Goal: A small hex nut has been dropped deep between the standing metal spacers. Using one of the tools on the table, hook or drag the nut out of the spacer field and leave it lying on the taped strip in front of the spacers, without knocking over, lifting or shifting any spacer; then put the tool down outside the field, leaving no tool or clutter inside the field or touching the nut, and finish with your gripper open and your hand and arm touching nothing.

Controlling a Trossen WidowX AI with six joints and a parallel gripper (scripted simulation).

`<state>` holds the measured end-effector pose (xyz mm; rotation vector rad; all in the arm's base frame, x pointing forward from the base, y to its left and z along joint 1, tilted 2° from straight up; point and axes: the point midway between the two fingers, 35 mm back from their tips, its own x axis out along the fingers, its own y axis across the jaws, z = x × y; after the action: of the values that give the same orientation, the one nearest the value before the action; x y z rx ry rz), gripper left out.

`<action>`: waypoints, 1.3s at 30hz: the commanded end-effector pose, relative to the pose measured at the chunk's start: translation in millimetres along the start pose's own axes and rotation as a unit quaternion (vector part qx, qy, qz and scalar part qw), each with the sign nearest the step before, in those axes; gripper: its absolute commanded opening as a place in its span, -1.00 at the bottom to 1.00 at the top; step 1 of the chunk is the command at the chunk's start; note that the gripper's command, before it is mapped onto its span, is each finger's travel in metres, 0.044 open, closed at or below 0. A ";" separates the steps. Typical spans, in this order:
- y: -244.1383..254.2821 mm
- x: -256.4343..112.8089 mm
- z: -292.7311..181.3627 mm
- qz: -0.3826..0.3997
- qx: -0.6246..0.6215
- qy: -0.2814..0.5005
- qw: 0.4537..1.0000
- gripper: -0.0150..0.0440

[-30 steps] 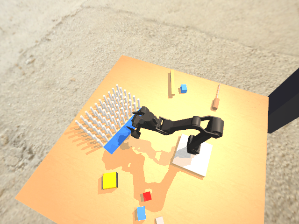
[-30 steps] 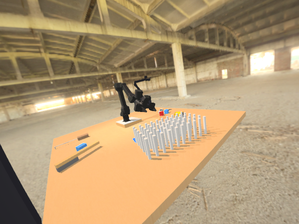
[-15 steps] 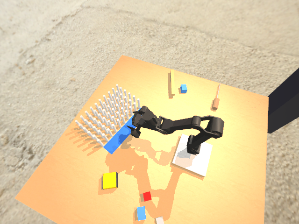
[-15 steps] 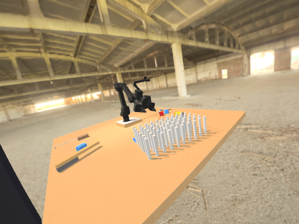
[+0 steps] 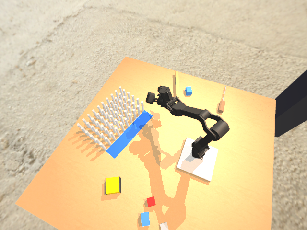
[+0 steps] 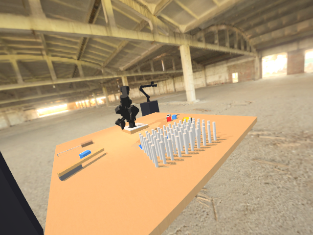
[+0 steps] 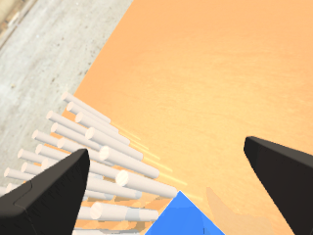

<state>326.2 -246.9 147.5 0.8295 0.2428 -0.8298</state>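
Note:
My gripper [image 7: 169, 149] is open and empty, held above the table near the strip's far-right end in the top view. White standing spacers [image 5: 142, 106] [image 6: 214, 131] [image 7: 147, 185] fill the field; those in view stand upright. The blue taped strip [image 5: 119, 145] [image 7: 180, 215] runs along their front. I cannot make out the hex nut in any view. A hook tool, with a brown handle [image 5: 221, 106] [image 6: 86, 143] and a thin rod [image 5: 224, 92], lies at the table's far right side. A yellow stick [image 5: 176, 83] [image 6: 81, 161] with a dark grey part lies nearer the field.
A blue block [image 5: 188, 91] [image 6: 84, 153] lies between the stick and the hook tool. A yellow block [image 5: 112, 185], a red cube [image 5: 150, 201], a light blue block [image 5: 145, 219] and a whitish block [image 5: 163, 226] are toward the bottom in the top view. My base stands on a white plate [image 5: 206, 172].

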 end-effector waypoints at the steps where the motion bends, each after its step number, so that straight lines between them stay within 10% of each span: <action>1: -62.0 6.2 41.3 -0.076 0.205 -0.023 0.976 1.00; 15: -227.5 -47.3 128.9 -0.180 0.681 -0.181 0.687 1.00; 32: -400.0 -207.7 149.8 -0.087 0.914 -0.396 0.021 1.00; 39: -406.4 -217.2 148.2 -0.077 0.912 -0.404 -0.014 1.00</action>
<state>-134.2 -393.8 133.5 -1.5395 1.7276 0.8671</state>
